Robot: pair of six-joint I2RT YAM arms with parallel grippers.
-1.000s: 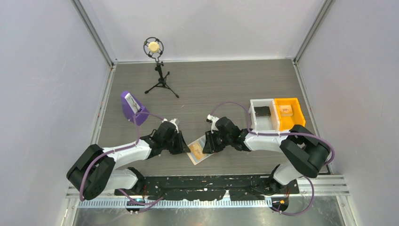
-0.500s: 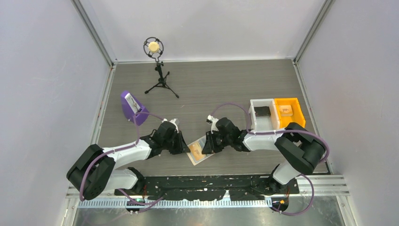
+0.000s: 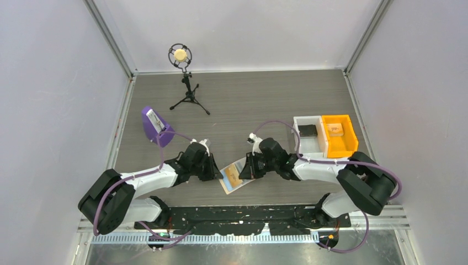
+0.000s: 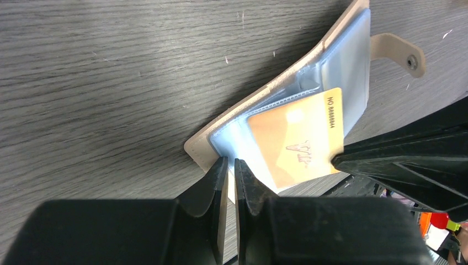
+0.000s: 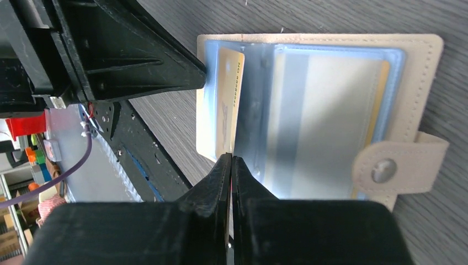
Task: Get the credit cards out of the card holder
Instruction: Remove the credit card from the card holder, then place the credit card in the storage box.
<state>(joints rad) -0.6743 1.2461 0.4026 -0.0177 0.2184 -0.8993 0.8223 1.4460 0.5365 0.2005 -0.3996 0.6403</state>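
Observation:
The tan card holder (image 3: 240,164) lies open on the table between both arms, its light blue sleeves up and its snap tab (image 5: 397,165) out to one side. My left gripper (image 4: 230,165) is shut on a sleeve at the holder's corner (image 4: 201,152). My right gripper (image 5: 232,161) is shut on the edge of an orange-yellow credit card (image 5: 227,94), which sticks partly out of a sleeve; the card also shows in the left wrist view (image 4: 298,141). A second yellowish card (image 5: 384,94) shows behind a sleeve.
A purple wedge stand (image 3: 153,126) sits at the left. A microphone on a tripod (image 3: 185,83) stands at the back. A white bin (image 3: 307,135) and an orange bin (image 3: 338,135) sit to the right, each with a small item inside.
My right arm has risen a little, its elbow swinging outward, and its gripper has shut on the card. The left arm and the holder have hardly moved.

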